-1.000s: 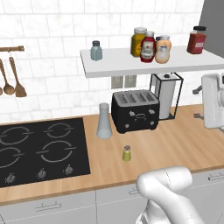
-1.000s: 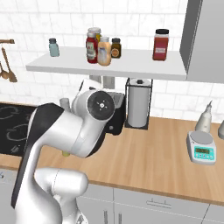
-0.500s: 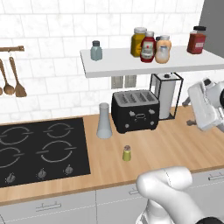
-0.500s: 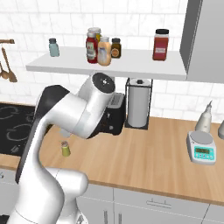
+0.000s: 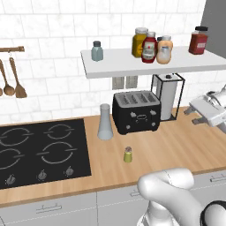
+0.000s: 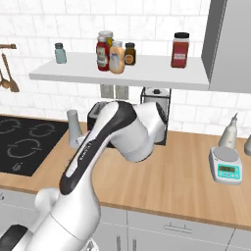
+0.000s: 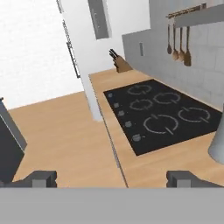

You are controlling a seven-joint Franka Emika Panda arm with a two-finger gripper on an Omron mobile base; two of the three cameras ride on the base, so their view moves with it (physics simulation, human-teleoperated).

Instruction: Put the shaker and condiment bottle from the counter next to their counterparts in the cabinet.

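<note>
The tiny olive-yellow shaker (image 5: pixel 128 154) stands upright on the wooden counter (image 5: pixel 176 150), right of the black hob (image 5: pixel 39 150). On the white cabinet shelf (image 5: pixel 132 64) the orange-peach condiment bottle (image 5: pixel 164 49) (image 6: pixel 116 58) stands against the red ketchup bottle (image 5: pixel 149 47) and yellow jar (image 5: pixel 140 42). The pale blue-grey shaker (image 5: pixel 97 50) (image 6: pixel 61 53) is at the shelf's left end. My gripper (image 5: pixel 193 116) hangs at the right, above the counter and well right of the small shaker. It is open and empty, and its tips (image 7: pixel 113 179) stand wide apart in the hand view.
A black toaster (image 5: pixel 136 112), a pale cone-shaped vessel (image 5: pixel 104 122) and a paper towel holder (image 5: pixel 167 95) line the back wall. A red jar (image 5: pixel 198 40) sits at the shelf's right end. A scale (image 6: pixel 225 165) is on the counter's right. A knife block (image 7: pixel 120 63) stands beyond the hob.
The hand has rolled, still pointing left, so that its fingers lie side by side instead of one above the other, sinking a little at the right edge. The jaws stayed open. Bottles and shaker have not moved.
</note>
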